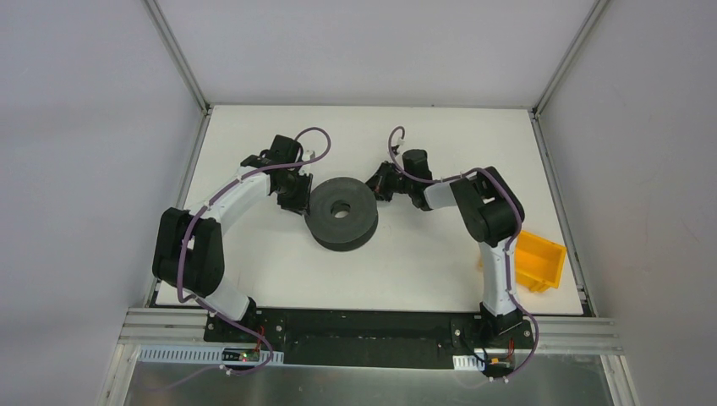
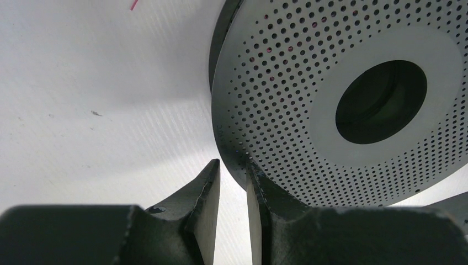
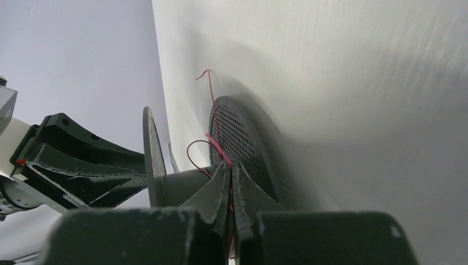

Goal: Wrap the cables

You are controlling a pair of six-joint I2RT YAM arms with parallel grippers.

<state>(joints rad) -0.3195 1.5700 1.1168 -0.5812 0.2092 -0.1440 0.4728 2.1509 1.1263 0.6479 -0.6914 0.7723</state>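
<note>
Right gripper [image 1: 376, 184] first, from above: its tips are in at the right side of the spool [image 1: 341, 213], and the left gripper [image 1: 296, 199] is hard against the opposite side. The spool lies flat on the table [image 1: 254, 279], bore up, between the two arms. From up here I can't make out what either one has.

Left wrist: the jaws stand a narrow way apart, and the rim of the perforated flange [image 2: 265, 83] sits right at the tips. Whether that is a real pinch or only a touch, I cannot tell.

Right wrist, and here it is: my fingers are pressed together on the cable [image 3: 212, 99], pinching it just beside the hub [image 3: 182, 179], in the slot between the two flanges. From the tips the strand climbs across the flange face, and its free end curls off past the rim. A small slack loop sags toward the hub. It's hair-thin, pinkish-red and limp.

So the right arm has the cable, and the left arm only reaches the far side of the spool. The strand runs outward across the flange, not around the hub. I reckon the next move has to sweep it round the hub and keep it inside the slot.
</note>
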